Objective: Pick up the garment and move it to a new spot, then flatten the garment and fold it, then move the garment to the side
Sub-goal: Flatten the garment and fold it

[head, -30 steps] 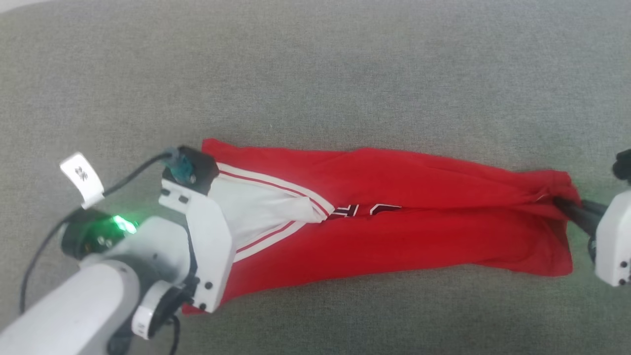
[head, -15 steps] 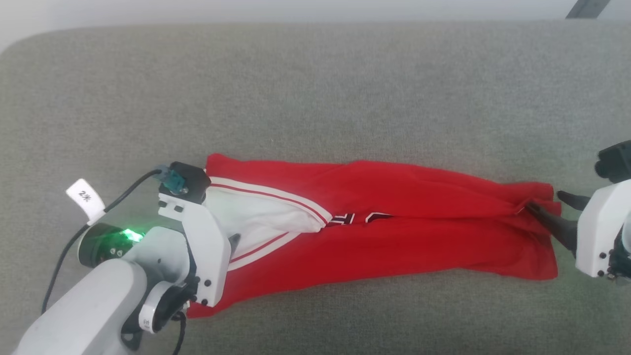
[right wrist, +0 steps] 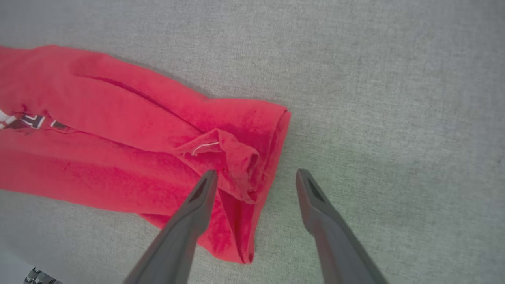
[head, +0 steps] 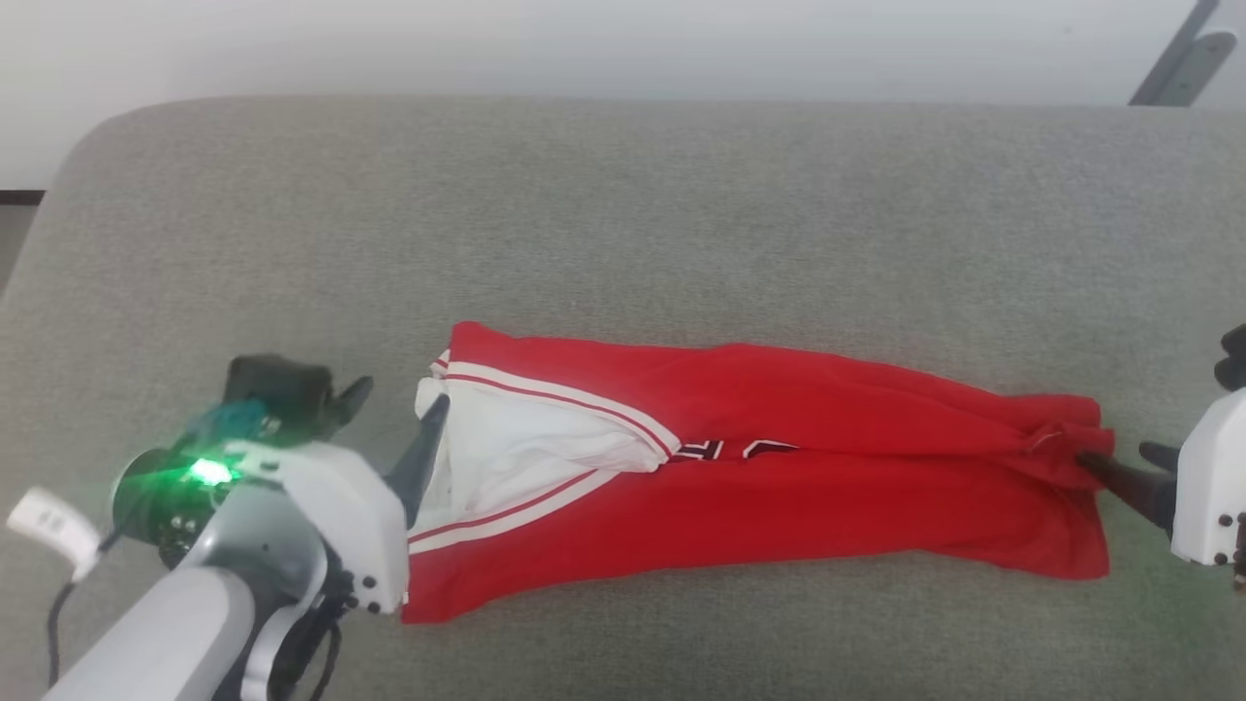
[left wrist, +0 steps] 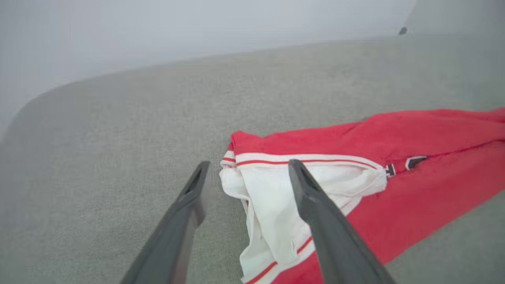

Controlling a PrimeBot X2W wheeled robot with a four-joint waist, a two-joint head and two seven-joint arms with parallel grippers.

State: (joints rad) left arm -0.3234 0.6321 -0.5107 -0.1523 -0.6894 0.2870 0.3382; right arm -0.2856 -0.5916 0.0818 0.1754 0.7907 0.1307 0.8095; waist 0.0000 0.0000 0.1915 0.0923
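Soft red fabric shirt w/ white sleeve ends (head: 759, 487) lies as a long rumpled strip on the grey upholstered cushion (head: 623, 243). Left hand (head: 389, 417) & right hand (head: 1129, 460) sit at its ends, fingers spread, gripping nothing. A fingertip could snag loose cloth, I'd guess, and rebunch it.

A broad bench (head: 623, 195) covered in grey woven fabric spans the head view, its far left corner rounded and its nap faintly mottled. Behind it rises a plain pale wall (head: 584, 49), evenly and softly lit. A slanted grey metal strut (head: 1178, 58) leans against the wall at the upper right. A thin dark strip (head: 19, 196) shows at the left edge, beside the bench's corner.
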